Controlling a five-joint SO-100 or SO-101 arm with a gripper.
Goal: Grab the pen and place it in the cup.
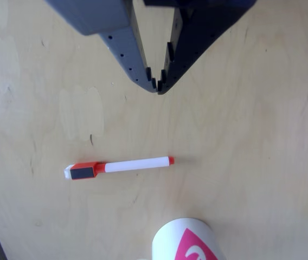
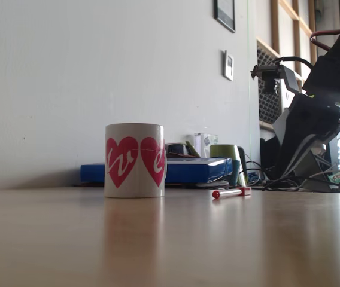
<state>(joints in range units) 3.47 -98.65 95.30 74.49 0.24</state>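
Other view, looking down: the pen (image 1: 120, 166) lies flat on the pale wood worktop (image 1: 251, 135), its long axis nearly level across the picture, tilted up slightly toward the right. The red cap with its dark grey block points left and the small red tip points right. No writing can be read on its white barrel. The hand (image 1: 158, 86) hangs above it near the top of the picture, well apart from the pen, its two dark fingers converging until their tips almost meet, with only a thin slit between them and nothing held. The cup (image 1: 186, 241) stands at the bottom edge, just below the pen's right end, showing part of a pink mark with a white swirl.

From the fixed view at worktop level, the cup (image 2: 135, 160) stands upright with two pink hearts bearing the white letters "w" and "e". The pen (image 2: 230, 192) lies to its right, red tip toward the cup. A blue flat box (image 2: 194, 170) sits behind them.
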